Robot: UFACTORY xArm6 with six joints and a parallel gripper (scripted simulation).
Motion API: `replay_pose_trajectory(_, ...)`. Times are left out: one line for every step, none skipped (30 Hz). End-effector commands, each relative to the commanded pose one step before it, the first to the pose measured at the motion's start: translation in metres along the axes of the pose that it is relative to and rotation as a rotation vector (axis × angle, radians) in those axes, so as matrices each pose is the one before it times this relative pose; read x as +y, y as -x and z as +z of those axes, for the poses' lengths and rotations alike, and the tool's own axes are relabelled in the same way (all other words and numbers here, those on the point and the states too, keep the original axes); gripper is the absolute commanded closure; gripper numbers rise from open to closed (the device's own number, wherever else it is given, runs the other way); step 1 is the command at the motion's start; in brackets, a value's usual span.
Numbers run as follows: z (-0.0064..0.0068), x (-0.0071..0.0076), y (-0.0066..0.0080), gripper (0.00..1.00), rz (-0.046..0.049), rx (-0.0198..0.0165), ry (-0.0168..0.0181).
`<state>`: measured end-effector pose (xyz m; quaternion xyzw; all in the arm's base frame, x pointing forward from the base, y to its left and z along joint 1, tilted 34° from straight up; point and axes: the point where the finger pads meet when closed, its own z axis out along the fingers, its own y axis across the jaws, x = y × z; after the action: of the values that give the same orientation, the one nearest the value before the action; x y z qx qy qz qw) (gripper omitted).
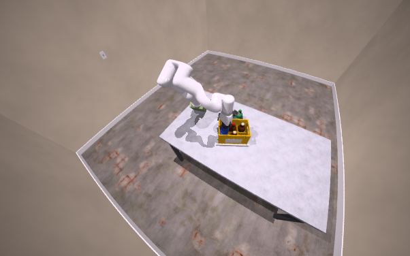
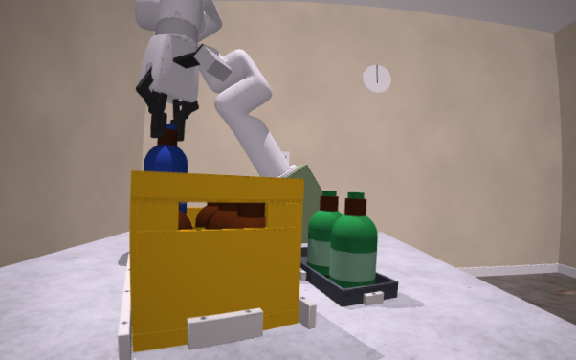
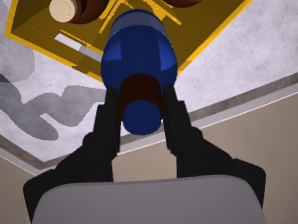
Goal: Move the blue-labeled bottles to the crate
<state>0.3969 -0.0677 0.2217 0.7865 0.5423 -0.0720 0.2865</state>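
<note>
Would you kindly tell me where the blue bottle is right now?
In the exterior view, the blue bottle hangs by its neck from the claw, partly lowered into the yellow crate at its far left, left of the green bottles.
</note>
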Motion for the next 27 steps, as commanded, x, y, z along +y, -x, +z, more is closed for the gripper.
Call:
replay_pose_trajectory(-0.00119,0.00130,-0.00017,1.00,0.00124,0.00185,0.00334)
replay_pose_trajectory(0.00000,0.00000,0.00000,1.00,0.00000,0.00000,0.00000)
replay_pose_trajectory(0.00000,0.00000,0.00000,1.00,0.00000,0.00000,0.00000)
replay_pose_trajectory(0.00000,0.00000,0.00000,1.00,0.00000,0.00000,0.00000)
replay_pose_trajectory(0.00000,0.00000,0.00000,1.00,0.00000,0.00000,0.00000)
replay_pose_trajectory(0.00000,0.00000,0.00000,1.00,0.00000,0.00000,0.00000)
replay_pose_trajectory(0.00000,0.00000,0.00000,1.00,0.00000,0.00000,0.00000)
replay_pose_trajectory(0.00000,0.00000,0.00000,1.00,0.00000,0.00000,0.00000)
replay_pose_trajectory(0.00000,0.00000,0.00000,1.00,0.00000,0.00000,0.00000)
replay_pose_trajectory(0.00001,0.00000,0.00000,1.00,0.00000,0.00000,0.00000)
replay_pose_trajectory(0.00003,0.00000,0.00000,1.00,0.00000,0.00000,0.00000)
replay_pose_trajectory(0.00006,0.00000,0.00000,1.00,0.00000,0.00000,0.00000)
replay_pose_trajectory(0.00009,0.00000,0.00000,1.00,0.00000,0.00000,0.00000)
replay_pose_trajectory(0.00013,0.00000,0.00000,1.00,0.00000,0.00000,0.00000)
replay_pose_trajectory(0.00018,0.00000,0.00000,1.00,0.00000,0.00000,0.00000)
replay_pose_trajectory(0.00023,0.00000,0.00000,1.00,0.00000,0.00000,0.00000)
replay_pose_trajectory(0.00028,0.00000,0.00000,1.00,0.00000,0.00000,0.00000)
replay_pose_trajectory(0.00033,0.00000,0.00000,1.00,0.00000,0.00000,0.00000)
replay_pose_trajectory(0.00000,0.00000,0.00000,1.00,0.00000,0.00000,0.00000)
replay_pose_trajectory(0.00000,0.00000,0.00000,1.00,0.00000,0.00000,0.00000)
replay_pose_trajectory(0.00039,0.00000,0.00000,1.00,0.00000,0.00000,0.00000)
replay_pose_trajectory(0.00045,0.00000,0.00000,1.00,0.00000,0.00000,0.00000)
replay_pose_trajectory(0.00051,0.00000,0.00000,1.00,0.00000,0.00000,0.00000)
replay_pose_trajectory(0.00057,0.00000,0.00000,1.00,0.00000,0.00000,0.00000)
replay_pose_trajectory(0.00063,0.00000,0.00000,1.00,0.00000,0.00001,0.00000)
replay_pose_trajectory(0.00069,0.00000,0.00000,1.00,0.00000,0.00001,0.00000)
replay_pose_trajectory(0.00076,0.00001,0.00000,1.00,0.00000,-0.00001,0.00001)
